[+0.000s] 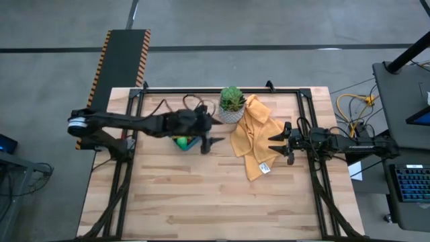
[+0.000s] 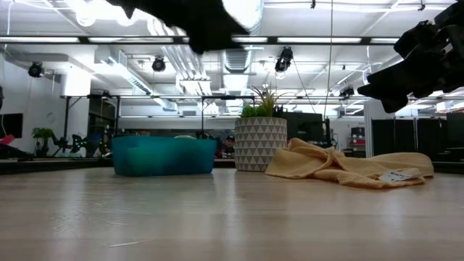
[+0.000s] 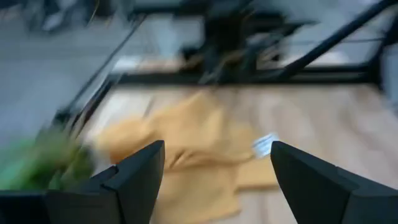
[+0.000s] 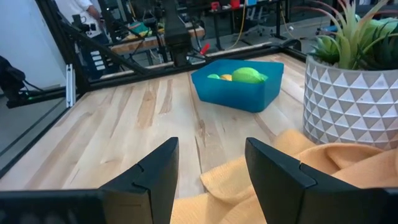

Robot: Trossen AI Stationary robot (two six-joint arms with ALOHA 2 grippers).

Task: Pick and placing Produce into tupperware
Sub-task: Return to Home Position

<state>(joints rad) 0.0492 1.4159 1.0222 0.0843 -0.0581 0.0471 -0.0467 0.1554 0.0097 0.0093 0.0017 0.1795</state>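
Observation:
The blue tupperware (image 1: 183, 143) stands on the table left of centre, its bottom flat on the wood. It holds produce: a green rounded piece (image 4: 247, 74) and a yellow piece (image 4: 225, 77). My left gripper (image 1: 216, 131) hangs above the tupperware's right end, raised well off the table. It points toward the table's right edge and is open with nothing between its fingers (image 3: 140, 165). My right gripper (image 1: 271, 144) waits at the right, over the yellow cloth's edge. It is open and empty, and faces the tupperware (image 4: 239, 87).
A white patterned pot with a green plant (image 1: 232, 106) stands just behind and to the right of the tupperware. A crumpled yellow cloth (image 1: 254, 138) with a white tag lies between the pot and my right gripper. Bare wood spreads across the table's near half.

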